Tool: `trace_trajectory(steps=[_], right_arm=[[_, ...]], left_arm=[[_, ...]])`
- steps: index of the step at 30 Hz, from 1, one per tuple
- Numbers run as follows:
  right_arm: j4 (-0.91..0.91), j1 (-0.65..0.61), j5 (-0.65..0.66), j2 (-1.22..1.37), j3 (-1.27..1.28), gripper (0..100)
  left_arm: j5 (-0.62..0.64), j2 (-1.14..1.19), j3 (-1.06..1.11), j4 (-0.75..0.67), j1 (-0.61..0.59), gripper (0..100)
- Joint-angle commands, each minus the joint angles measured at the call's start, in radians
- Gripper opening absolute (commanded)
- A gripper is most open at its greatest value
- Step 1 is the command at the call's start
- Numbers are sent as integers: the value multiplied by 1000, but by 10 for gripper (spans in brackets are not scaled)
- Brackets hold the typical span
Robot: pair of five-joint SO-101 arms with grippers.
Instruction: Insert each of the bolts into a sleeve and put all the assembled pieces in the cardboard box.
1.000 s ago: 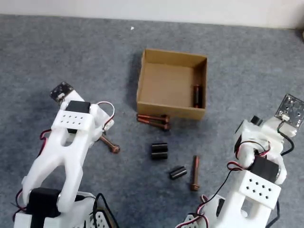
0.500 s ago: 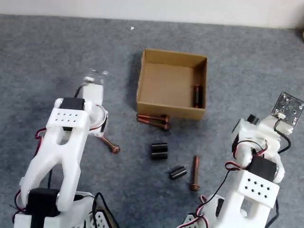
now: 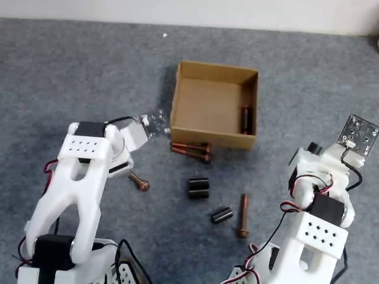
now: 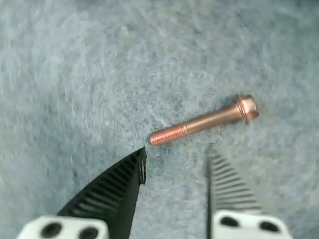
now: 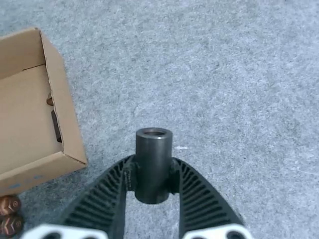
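Note:
A copper bolt (image 4: 204, 120) lies flat on the grey carpet just beyond my left gripper (image 4: 176, 154), which is open and holds nothing. From above, this bolt (image 3: 139, 180) lies beside the left arm (image 3: 89, 160). My right gripper (image 5: 152, 172) is shut on a black sleeve (image 5: 153, 162), held upright with its bore showing. The cardboard box (image 3: 177, 94) holds one assembled piece (image 3: 245, 119) at its right wall. Two bolts (image 3: 190, 149) lie against the box's front. Two sleeves (image 3: 199, 187) lie side by side, and near them a third sleeve (image 3: 222, 215) and another bolt (image 3: 243, 215).
The right arm (image 3: 323, 201) stands at the lower right, off to the side of the box. In the right wrist view, the box corner (image 5: 55, 124) is near the held sleeve. Grey carpet covers the table, with a pale wall along the far edge.
The left arm's wrist has swung round, its camera end moving from the far left toward the box. The right arm has hardly shifted. The loose parts lie as before.

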Motion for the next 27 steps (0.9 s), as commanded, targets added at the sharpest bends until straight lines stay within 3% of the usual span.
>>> trace_trajectory(steps=[1, 15, 27], right_arm=[[-35, -16, -3, -19, -4, 5], [-35, -16, -3, -19, -4, 5], [-35, -16, -3, -19, -4, 5]], left_arm=[[-123, -25, 22, -8, 67, 259], [-373, -8, 61, -12, 145, 220], [-373, 406, -179, -8, 148, 210]])
